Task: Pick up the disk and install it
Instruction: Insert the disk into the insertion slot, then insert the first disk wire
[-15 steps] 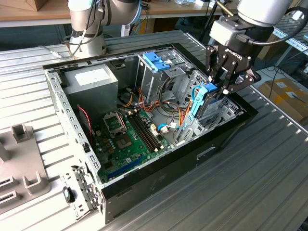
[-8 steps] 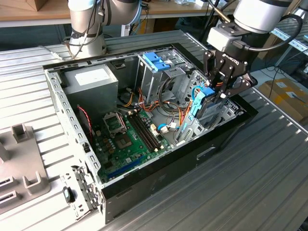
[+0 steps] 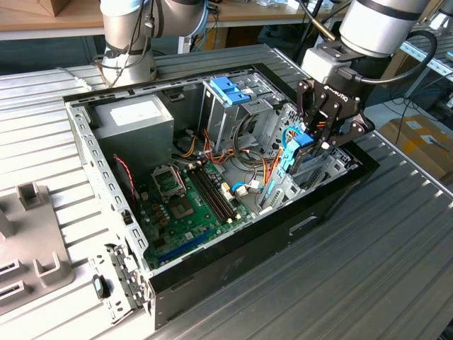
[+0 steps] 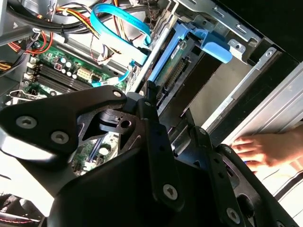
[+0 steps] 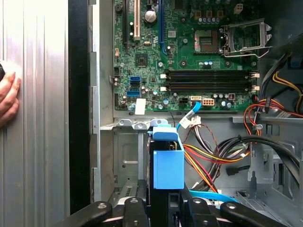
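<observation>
Gripper at open case on ribbed table

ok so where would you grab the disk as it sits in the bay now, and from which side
Probably by its upper edge, at the blue carrier, coming down from the open side of the case. The disk stands on edge in the drive bay, so its flat faces are walled in by metal and only that top edge looks free.

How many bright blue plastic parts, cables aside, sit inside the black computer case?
2. One tops the silver metal cage beside the grey power-supply box; the other holds the disk at the black gripper. More may be hidden.
</observation>
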Robot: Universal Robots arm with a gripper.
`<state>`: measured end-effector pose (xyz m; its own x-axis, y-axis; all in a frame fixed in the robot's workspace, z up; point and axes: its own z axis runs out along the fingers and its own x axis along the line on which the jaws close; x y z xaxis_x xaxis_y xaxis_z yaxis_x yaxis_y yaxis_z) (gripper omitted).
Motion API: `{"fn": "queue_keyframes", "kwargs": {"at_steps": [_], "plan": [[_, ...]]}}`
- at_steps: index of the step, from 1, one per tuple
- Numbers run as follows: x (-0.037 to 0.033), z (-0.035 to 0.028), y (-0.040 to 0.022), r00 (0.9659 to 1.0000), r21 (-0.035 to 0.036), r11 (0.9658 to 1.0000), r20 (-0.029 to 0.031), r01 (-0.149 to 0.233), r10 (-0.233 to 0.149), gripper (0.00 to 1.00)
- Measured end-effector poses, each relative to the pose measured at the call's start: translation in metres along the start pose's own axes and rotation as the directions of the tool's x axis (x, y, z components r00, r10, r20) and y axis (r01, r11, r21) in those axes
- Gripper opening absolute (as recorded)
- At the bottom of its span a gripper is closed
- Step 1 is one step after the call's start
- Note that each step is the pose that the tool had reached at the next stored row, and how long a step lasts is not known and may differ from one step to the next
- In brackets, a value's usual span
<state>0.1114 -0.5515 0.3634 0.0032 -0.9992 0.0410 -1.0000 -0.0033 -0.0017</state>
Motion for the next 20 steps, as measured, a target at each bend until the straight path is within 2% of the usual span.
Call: {"fn": "queue_keyframes", "kwargs": {"at_steps": [3, 5, 20], "plan": [[0.0, 0.0002, 0.0, 1.0, 0.0, 1.0, 0.0003, 0.0, 0.0, 0.36], [0.0001, 0.0, 0.0, 1.0, 0.0, 1.0, -0.0001, 0.0, 0.0, 0.49], [0.0001, -0.0003, -0.0011, 1.0, 0.0, 1.0, -0.0001, 0.0, 0.0, 0.49]]}}
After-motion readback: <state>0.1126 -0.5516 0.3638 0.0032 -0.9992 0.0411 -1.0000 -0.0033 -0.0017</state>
